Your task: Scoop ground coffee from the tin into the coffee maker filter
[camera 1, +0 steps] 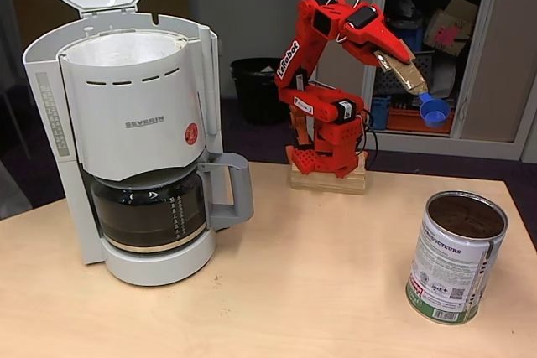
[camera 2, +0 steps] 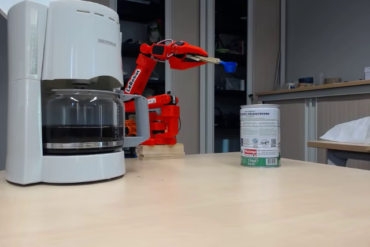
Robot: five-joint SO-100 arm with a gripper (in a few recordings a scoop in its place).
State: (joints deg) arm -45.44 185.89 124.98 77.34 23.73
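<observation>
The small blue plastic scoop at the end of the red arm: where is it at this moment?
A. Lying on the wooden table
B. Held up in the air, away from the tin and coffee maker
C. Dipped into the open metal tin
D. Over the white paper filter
B: the small blue plastic scoop hangs in the air, well above the cylindrical metal tin and far from the grey-white coffee maker.

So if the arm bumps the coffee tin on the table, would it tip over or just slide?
The tin is tall for its base, so a push near the rim probably tips it, while a low push more likely slides it. The coffee sits close to the rim, so it is likely rather heavy and stable. With no lid, tipping would spill grounds on the table.
</observation>
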